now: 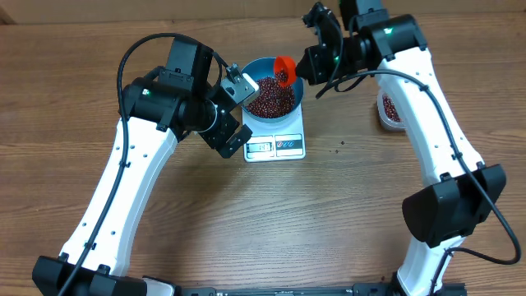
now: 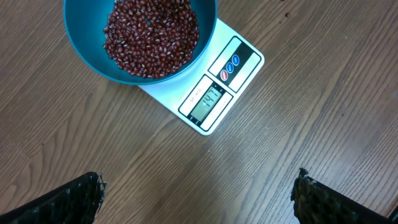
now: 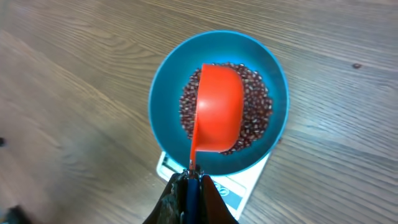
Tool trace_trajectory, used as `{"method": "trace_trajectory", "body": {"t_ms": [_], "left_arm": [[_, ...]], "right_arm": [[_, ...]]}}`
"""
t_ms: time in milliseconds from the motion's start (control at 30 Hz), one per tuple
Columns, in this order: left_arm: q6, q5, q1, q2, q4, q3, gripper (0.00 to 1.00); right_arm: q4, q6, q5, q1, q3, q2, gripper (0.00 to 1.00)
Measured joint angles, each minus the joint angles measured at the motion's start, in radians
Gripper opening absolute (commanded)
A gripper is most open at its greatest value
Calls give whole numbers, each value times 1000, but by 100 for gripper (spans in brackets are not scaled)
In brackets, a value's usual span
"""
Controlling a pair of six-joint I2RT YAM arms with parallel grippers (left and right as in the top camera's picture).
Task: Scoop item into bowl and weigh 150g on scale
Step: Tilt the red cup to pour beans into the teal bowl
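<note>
The blue bowl [image 1: 256, 66] stands on the white scale [image 1: 276, 146] and holds a heap of dark red-brown beans [image 1: 271, 99]. My right gripper [image 1: 307, 66] is shut on the handle of a red scoop [image 1: 285, 71], which hangs over the bowl's right side. In the right wrist view the scoop [image 3: 217, 109] shows its underside above the beans [image 3: 258, 112] and the bowl [image 3: 163, 93], with my gripper [image 3: 193, 183] below it. My left gripper [image 1: 240, 115] stands open just left of the bowl, holding nothing. Its wrist view shows the bowl [image 2: 81, 53], the beans [image 2: 151, 34], the scale's display [image 2: 208, 102] and wide-apart fingers [image 2: 65, 202].
A clear tub [image 1: 390, 108] with more beans sits at the right, partly behind my right arm. A couple of stray beans [image 1: 343, 145] lie on the wooden table right of the scale.
</note>
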Motion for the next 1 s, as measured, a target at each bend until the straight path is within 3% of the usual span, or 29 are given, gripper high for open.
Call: {"method": "trace_trajectory", "body": {"t_ms": [500, 1000], "left_arm": [[0, 0, 0, 0, 0, 0, 100], [0, 0, 0, 0, 0, 0, 100]], "right_arm": [[1, 12, 298, 121, 0, 0, 4], [1, 11, 156, 80, 0, 0, 4]]}}
